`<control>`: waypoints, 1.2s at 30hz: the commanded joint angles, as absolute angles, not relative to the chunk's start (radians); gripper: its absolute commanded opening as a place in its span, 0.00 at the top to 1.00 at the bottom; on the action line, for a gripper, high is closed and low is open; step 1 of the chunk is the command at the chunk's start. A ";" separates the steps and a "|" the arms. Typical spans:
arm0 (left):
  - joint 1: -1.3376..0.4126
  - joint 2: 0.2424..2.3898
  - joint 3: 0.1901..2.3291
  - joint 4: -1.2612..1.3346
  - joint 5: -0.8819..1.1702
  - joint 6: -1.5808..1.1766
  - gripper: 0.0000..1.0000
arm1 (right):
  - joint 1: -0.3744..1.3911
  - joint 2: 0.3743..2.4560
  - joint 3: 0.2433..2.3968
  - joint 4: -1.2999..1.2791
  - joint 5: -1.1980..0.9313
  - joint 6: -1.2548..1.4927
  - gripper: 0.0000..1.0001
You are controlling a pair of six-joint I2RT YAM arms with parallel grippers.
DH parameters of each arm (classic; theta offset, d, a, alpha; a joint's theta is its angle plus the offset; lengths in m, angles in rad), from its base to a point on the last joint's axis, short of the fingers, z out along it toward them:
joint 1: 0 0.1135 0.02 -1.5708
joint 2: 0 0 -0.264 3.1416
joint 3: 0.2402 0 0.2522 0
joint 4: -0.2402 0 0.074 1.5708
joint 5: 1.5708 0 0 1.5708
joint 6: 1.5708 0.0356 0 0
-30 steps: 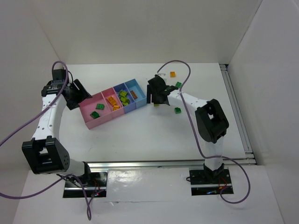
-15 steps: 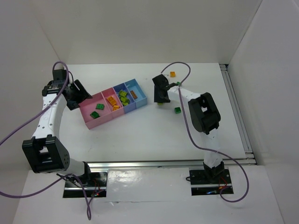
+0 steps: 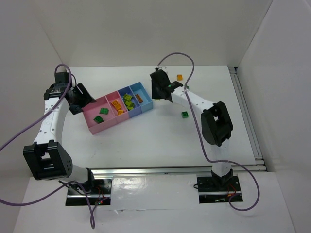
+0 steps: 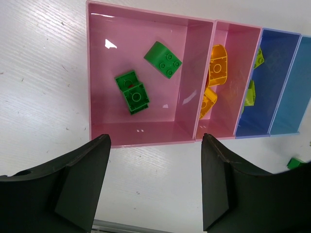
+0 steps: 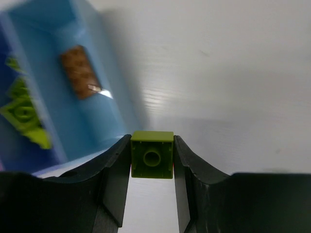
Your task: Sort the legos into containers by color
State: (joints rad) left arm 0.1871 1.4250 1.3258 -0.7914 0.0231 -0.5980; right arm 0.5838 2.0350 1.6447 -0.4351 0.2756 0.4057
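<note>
My right gripper (image 5: 152,162) is shut on a lime-green lego (image 5: 152,154), held above the table just right of the containers (image 3: 146,91); in the top view this gripper (image 3: 159,88) hangs by the light-blue end bin (image 5: 53,43). That bin holds a brownish-orange brick (image 5: 80,72); the darker blue bin beside it holds lime legos (image 5: 23,114). My left gripper (image 4: 155,187) is open, hovering by the back-left corner of the end pink bin (image 4: 107,58), which holds dark green legos (image 4: 132,91). The second pink bin holds orange legos (image 4: 217,73).
Loose on the table to the right of the bins lie an orange lego (image 3: 179,77), a green one (image 3: 186,88) and a dark green one (image 3: 185,114). The table's right rail (image 3: 245,116) runs along the edge.
My right gripper has closed on the lime-green lego, lifted it and carried it left and back toward the light-blue bin. The left arm has not moved.
</note>
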 commanded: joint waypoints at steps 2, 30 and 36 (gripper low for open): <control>0.187 1.430 1.328 -0.778 0.014 -0.583 0.23 | 0.683 2.037 1.816 -0.429 0.259 0.374 0.78; 0.187 1.351 1.342 -0.807 0.008 -0.574 0.23 | 0.576 2.002 1.772 -0.293 0.405 0.440 0.45; 0.178 1.342 1.342 -0.798 -0.020 -0.574 0.23 | 0.382 2.028 1.695 -0.518 0.376 0.498 0.18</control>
